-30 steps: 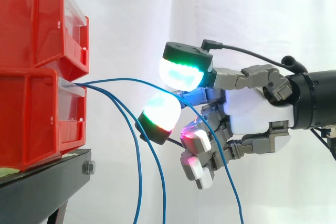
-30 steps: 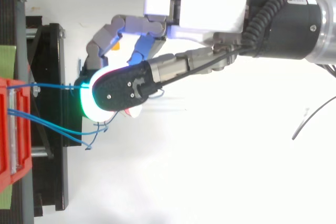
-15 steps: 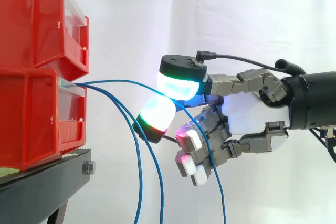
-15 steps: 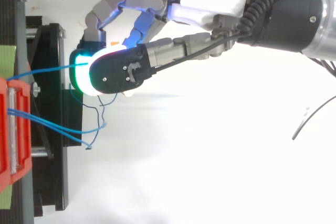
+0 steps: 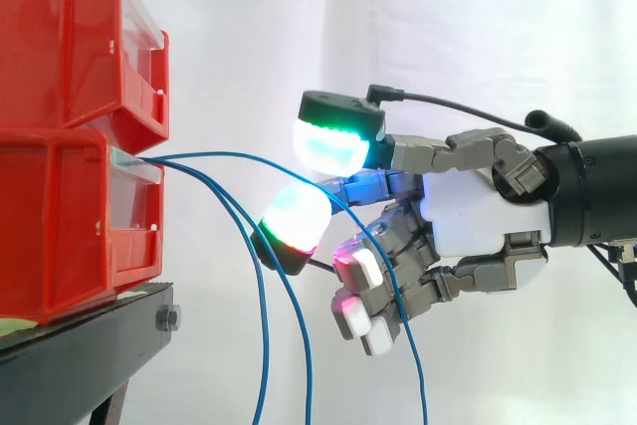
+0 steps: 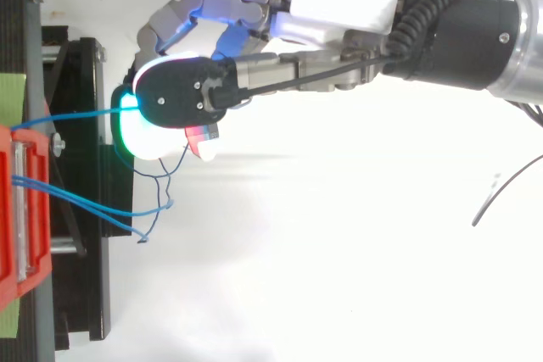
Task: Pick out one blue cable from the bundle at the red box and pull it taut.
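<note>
robot hand [image 5: 478,216] comes in from the right, wrist level, palm facing the lower red bin [image 5: 60,216] and at about its height. Can't tell whether it's clamped on anything. One blue cable [image 5: 249,153] leaves that bin's front, runs right in a shallow bowed arc to the robot hand, crosses it, then drops steeply off the bottom edge. Two other blue cables [image 5: 265,325] hang slack between bin and robot hand, above the black stand [image 5: 80,355].

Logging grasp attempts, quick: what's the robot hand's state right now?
Robot hand: at one blue cable, but whether it grips the cable cannot be told.
</note>
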